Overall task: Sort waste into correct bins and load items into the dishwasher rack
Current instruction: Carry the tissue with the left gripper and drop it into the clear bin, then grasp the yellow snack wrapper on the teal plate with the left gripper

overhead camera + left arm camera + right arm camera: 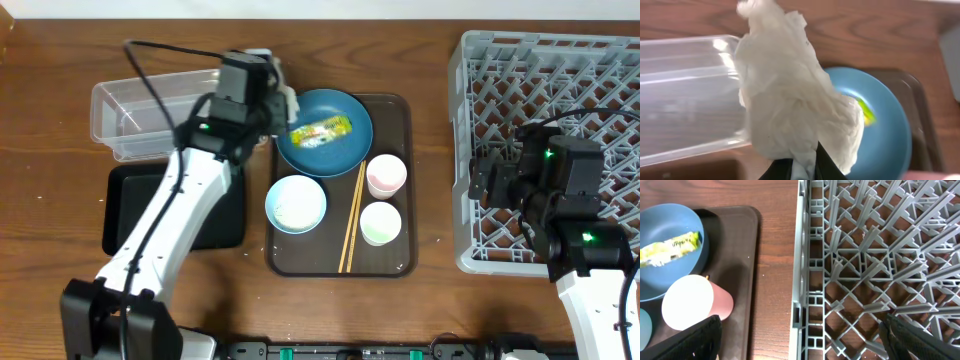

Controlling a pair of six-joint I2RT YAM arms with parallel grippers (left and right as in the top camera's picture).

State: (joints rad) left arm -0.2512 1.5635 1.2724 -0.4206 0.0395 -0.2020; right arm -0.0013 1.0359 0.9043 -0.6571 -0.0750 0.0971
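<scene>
Crumpled white tissue [795,100] hangs pinched in the left claw [802,167], between clear rectangular plastic tub [685,100] and round dark-blue plate [887,135]; right claw [802,337] spread above the grey lattice rack [875,255].

snack wrapper [670,250] lettering blurred, nothing legible

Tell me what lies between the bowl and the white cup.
The chopsticks lie there, on the brown tray, between the bowl and the white cup. The overhead view shows it.
</scene>
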